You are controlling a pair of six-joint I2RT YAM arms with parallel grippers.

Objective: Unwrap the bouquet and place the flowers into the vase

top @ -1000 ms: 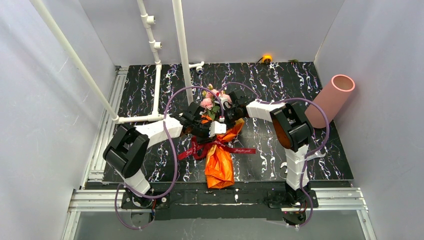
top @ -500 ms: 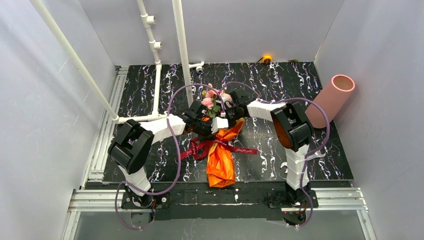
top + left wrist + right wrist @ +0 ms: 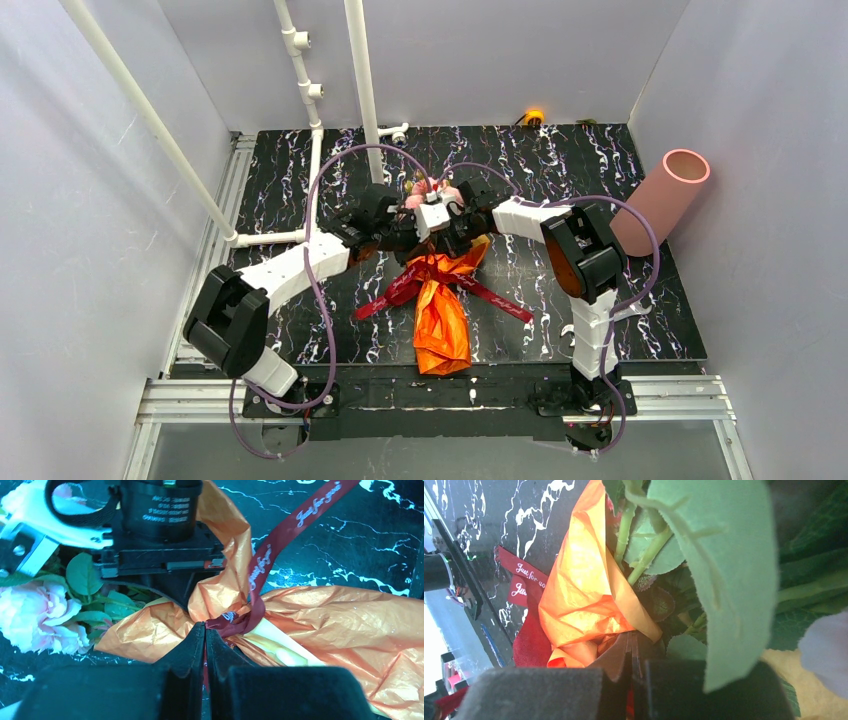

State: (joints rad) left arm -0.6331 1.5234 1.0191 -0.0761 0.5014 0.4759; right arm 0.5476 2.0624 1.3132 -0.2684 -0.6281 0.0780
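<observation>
White pipes [image 3: 362, 90]: standing at the rear left of the black marbled surface [image 3: 560, 160], one upright running close behind the flower heads.

Left arm: reaching in from the near-left base, forearm angling toward the middle of the surface.

Left gripper [image 3: 205, 635]: pressing fully closed, fingers flat together, pinching the ribbon just beside its knot; a sliver of dark red showing in the seam between the fingers.

Ribbon [image 3: 272, 550]: dark red with white print, cinching the waist of the wrapping paper; one tail trailing left and one trailing right across the surface in the top view.

Bouquet [image 3: 440, 320]: lying in the middle of the surface, wrapped foot pointing at the near edge, flower end pointing to the rear, between the two wrists.

Wrapping paper [image 3: 584, 595]: crinkled shiny orange, bunching tight at the ribbon and flaring out on both sides of it.

Flowers [image 3: 35, 610]: pink roses with green leaves and stems, poking out of the rear end of the paper, sitting inside the wrap.

Right gripper [image 3: 630, 652]: clamping closed, fingers meeting on a fold of the wrapping paper right where the stems emerge; leaves crowding the wrist view.

Vase [image 3: 660, 200]: salmon-pink tube sitting at the right edge of the surface by the wall, well apart from the bouquet, open mouth showing; upright or leaning, cannot tell.
</observation>
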